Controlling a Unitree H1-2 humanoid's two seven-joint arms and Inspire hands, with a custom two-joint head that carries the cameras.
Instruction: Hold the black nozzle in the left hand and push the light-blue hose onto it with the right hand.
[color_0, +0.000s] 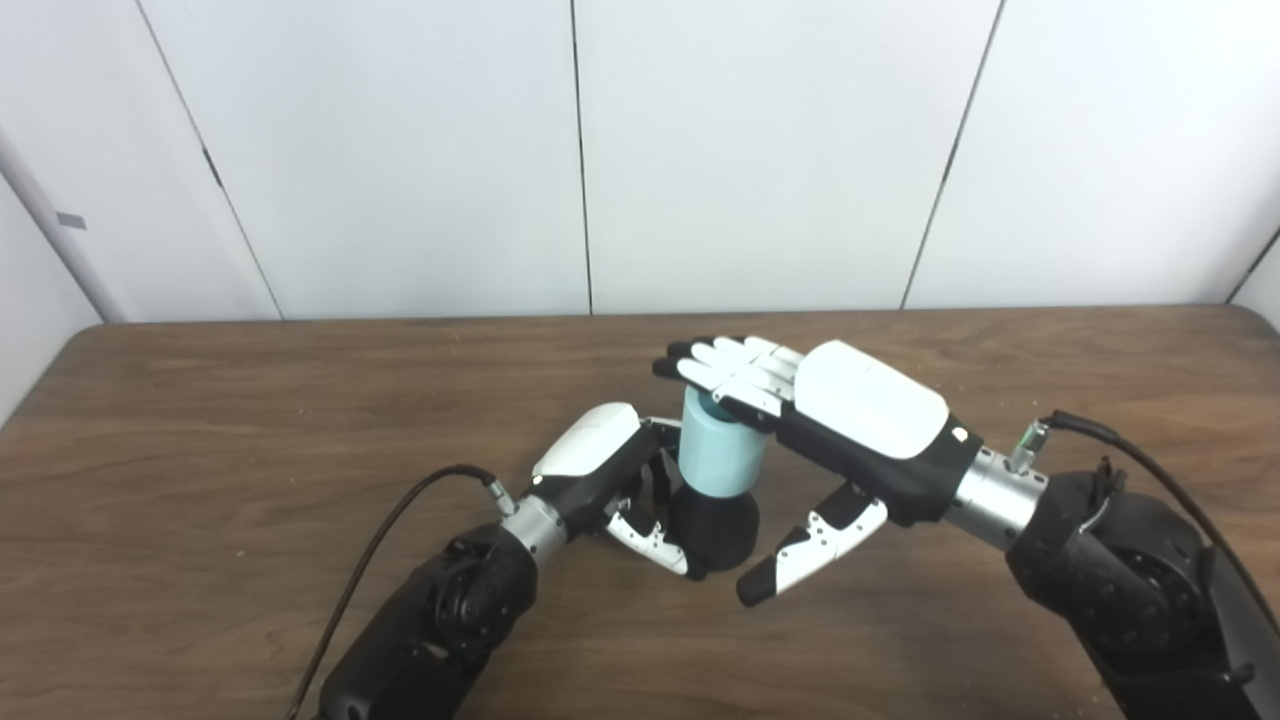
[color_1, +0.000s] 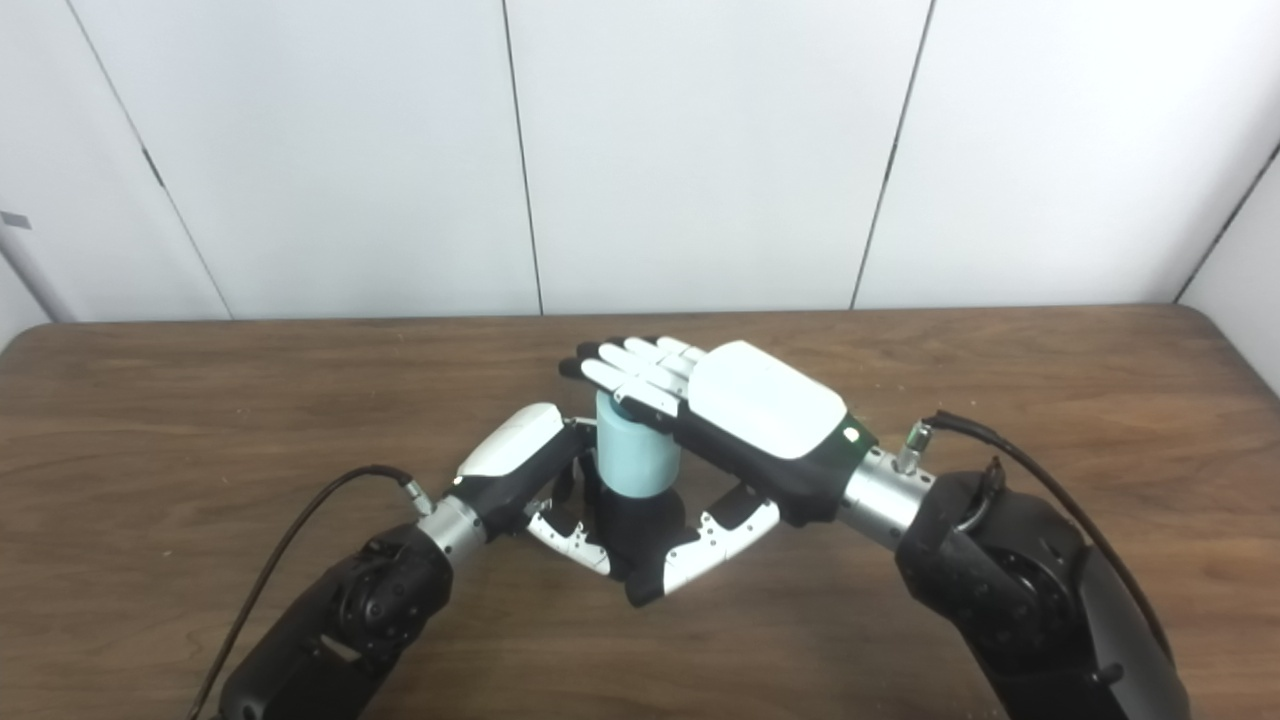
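Atop rounded black nozzle (color_0: 712, 525), smooth light-blue hose (color_0: 721, 452)

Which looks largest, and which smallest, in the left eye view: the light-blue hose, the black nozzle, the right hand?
1. right hand: plainly the largest, lying flat on top of the hose.
2 and 3. light-blue hose and black nozzle: they look about alike, and the left hand hides part of the nozzle, so I will not rank them.

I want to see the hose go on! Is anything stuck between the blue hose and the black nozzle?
Nothing visible. The short light-blue hose already sits on the round black nozzle, held by the left hand. The right hand lies flat on the hose's top.
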